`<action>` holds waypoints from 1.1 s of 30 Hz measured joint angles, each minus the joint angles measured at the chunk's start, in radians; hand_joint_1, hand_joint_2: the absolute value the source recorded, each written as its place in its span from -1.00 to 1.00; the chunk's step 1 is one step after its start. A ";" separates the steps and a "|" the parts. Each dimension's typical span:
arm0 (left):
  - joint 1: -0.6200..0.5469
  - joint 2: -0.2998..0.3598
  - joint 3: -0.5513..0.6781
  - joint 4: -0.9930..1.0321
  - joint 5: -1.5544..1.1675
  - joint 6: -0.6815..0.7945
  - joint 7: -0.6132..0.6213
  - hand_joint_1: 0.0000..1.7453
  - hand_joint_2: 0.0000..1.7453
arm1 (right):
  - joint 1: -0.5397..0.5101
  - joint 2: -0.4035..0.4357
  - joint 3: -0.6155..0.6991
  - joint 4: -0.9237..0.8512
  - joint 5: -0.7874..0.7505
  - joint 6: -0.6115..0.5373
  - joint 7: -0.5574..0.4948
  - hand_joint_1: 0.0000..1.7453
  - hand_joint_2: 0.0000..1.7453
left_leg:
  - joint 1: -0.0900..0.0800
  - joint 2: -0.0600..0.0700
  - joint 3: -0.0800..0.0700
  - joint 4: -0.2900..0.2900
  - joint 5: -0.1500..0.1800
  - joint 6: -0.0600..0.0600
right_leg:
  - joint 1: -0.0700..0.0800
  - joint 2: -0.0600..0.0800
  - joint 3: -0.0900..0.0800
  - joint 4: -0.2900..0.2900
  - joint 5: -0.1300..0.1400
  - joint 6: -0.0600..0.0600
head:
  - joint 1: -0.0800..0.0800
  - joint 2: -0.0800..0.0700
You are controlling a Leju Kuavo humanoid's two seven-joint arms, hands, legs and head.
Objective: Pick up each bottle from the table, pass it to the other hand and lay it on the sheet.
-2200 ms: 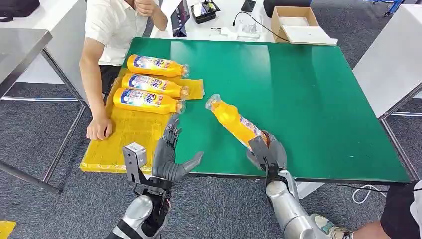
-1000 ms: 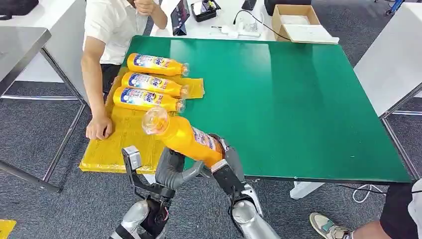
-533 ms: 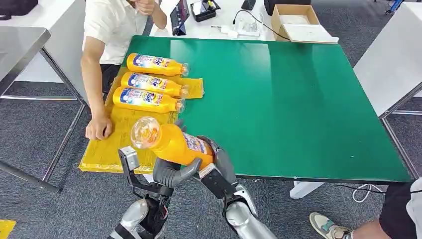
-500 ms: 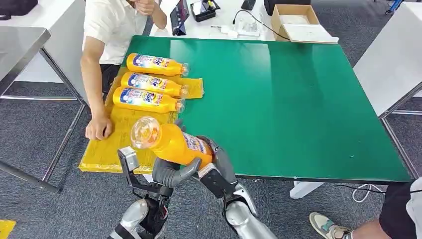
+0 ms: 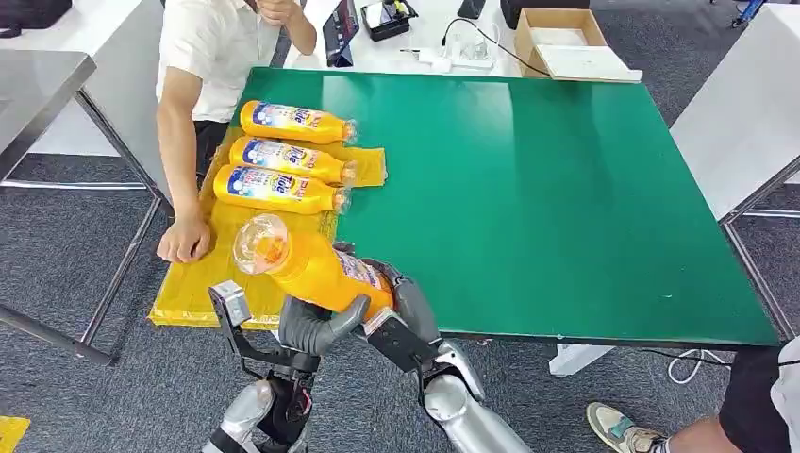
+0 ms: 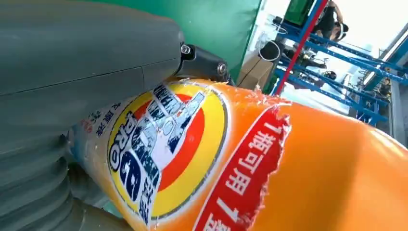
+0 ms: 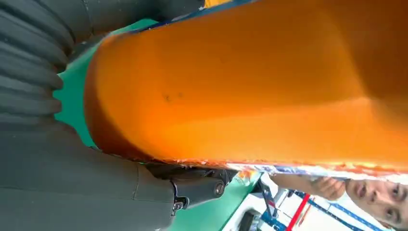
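Observation:
An orange detergent bottle point(image 5: 311, 272) hangs tilted over the table's near left corner, its clear cap end toward the yellow sheet point(image 5: 212, 278). My right hand point(image 5: 408, 316) grips its base end. My left hand point(image 5: 309, 326) wraps it from below, thumb across the body. Up close, the labelled bottle point(image 6: 269, 163) lies against my left hand point(image 6: 72, 72), and the bottle's orange side point(image 7: 264, 86) presses into my right hand point(image 7: 72, 183). Three bottles point(image 5: 288, 158) lie side by side on the sheet's far end.
A person sits at the table's left side with one hand point(image 5: 184, 241) resting on the sheet's edge. The green table point(image 5: 566, 208) stretches to the right. A cardboard box point(image 5: 561, 42) and cables lie on the white table behind.
My right hand has carried the bottle from the table's front middle leftward to my left hand. The left thumb has closed onto the bottle, and the left hand drifted slightly left.

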 measured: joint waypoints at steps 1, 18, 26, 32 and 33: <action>0.001 0.000 0.003 0.000 0.000 0.000 0.000 1.00 1.00 | 0.000 0.000 0.003 0.002 0.000 0.001 0.001 0.94 1.00 | 0.000 0.000 0.000 0.000 0.000 0.000 | 0.000 0.000 0.000 0.000 0.000 0.000 | 0.000 0.000; 0.003 0.000 0.007 0.000 0.000 -0.002 0.000 1.00 1.00 | 0.000 0.000 0.013 0.011 0.000 0.004 0.001 0.78 1.00 | 0.000 0.000 0.000 0.000 0.000 0.000 | 0.000 0.000 0.000 0.000 0.000 0.000 | 0.000 0.000; 0.006 0.000 0.009 -0.002 -0.002 -0.002 -0.005 1.00 1.00 | -0.003 -0.002 0.013 0.015 -0.005 0.021 0.006 -1.00 1.00 | 0.000 0.000 0.000 0.000 0.000 0.000 | 0.000 0.000 0.000 0.000 0.000 0.000 | 0.000 0.000; 0.012 0.000 0.013 -0.017 -0.026 0.019 -0.014 1.00 1.00 | 0.004 -0.010 0.014 0.018 -0.009 0.031 0.006 -1.00 -1.00 | 0.000 0.000 0.000 0.000 0.000 0.000 | 0.000 0.000 0.000 0.000 0.000 0.000 | 0.000 0.000; 0.009 0.000 0.013 -0.024 -0.062 0.070 -0.019 1.00 1.00 | 0.016 -0.010 0.013 0.018 -0.008 0.004 0.004 -1.00 -1.00 | 0.000 0.000 0.000 0.000 0.000 0.000 | 0.000 0.000 0.000 0.000 0.000 0.000 | 0.000 0.000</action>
